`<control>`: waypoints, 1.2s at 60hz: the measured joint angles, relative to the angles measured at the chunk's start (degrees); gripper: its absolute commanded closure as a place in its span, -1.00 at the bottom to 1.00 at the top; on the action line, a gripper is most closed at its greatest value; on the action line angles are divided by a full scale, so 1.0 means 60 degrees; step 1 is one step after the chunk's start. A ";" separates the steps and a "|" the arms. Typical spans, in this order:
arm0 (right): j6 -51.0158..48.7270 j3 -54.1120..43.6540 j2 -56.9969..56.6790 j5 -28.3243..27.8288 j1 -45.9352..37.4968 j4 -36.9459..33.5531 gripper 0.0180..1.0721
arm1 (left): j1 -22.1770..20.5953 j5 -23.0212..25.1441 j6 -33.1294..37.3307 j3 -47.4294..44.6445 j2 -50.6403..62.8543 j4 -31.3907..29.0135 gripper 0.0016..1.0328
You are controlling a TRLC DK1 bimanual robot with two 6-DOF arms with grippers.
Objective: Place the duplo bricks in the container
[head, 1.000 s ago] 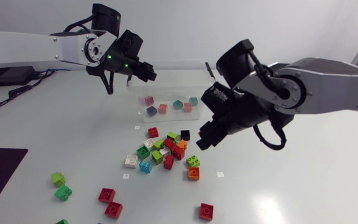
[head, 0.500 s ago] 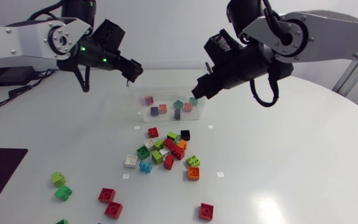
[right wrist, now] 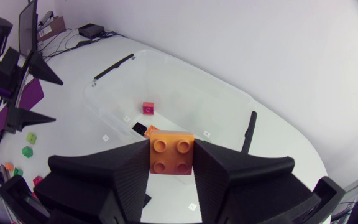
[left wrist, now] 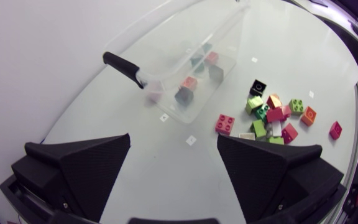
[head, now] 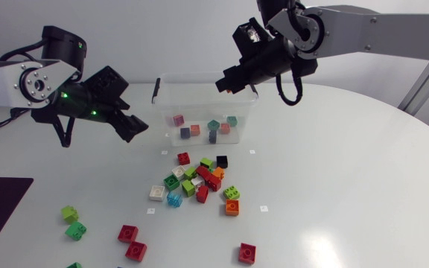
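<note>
Fingers of the right gripper clamp an orange brick, covering its sides.

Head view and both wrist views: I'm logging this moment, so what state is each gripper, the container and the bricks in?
Left gripper: open, empty, fingers wide apart.
Right gripper: shut on the orange brick, over the container.
Orange brick: gripped from two sides, studs showing.
Container: upright, no lid on.
Bricks inside: a few, lying on its floor.
Loose bricks: lying on the table.
</note>
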 measured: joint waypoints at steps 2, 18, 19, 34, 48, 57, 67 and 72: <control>0.0022 0.0106 0.0138 0.0015 0.0000 0.0055 0.39 | 0.0000 0.0004 0.0175 -0.0127 -0.0004 -0.0022 -0.89; 0.0222 0.0903 0.1217 0.0124 -0.0127 0.0357 0.39 | -0.0004 0.0142 0.1381 -0.1020 0.0007 -0.0058 -0.89; 0.0240 0.0947 0.1275 0.0168 -0.0135 0.0393 0.39 | -0.0004 0.0153 0.1413 -0.1049 0.0011 -0.0055 -0.89; 0.0248 0.1996 0.2339 0.0535 -0.0149 0.0492 0.02 | -0.0230 0.0426 0.2299 -0.1512 0.0379 -0.0095 -0.87; 0.0248 0.2583 0.2838 0.0798 -0.0149 0.0466 -0.86 | -0.0619 0.0605 0.3413 -0.1989 0.0710 -0.0237 -0.87; 0.0244 0.2095 0.2310 0.0798 -0.0149 0.0484 -0.86 | -0.0820 0.0678 0.4182 -0.1993 0.1162 -0.0601 -0.87; 0.0237 0.0386 0.0758 0.0794 -0.0091 0.0699 -0.86 | -0.1147 0.0678 0.4645 -0.1912 0.1617 -0.1198 -0.87; 0.0200 -0.0801 -0.0251 0.0798 0.0066 0.0834 -0.86 | -0.1282 0.0678 0.4747 -0.1840 0.1767 -0.1315 -0.86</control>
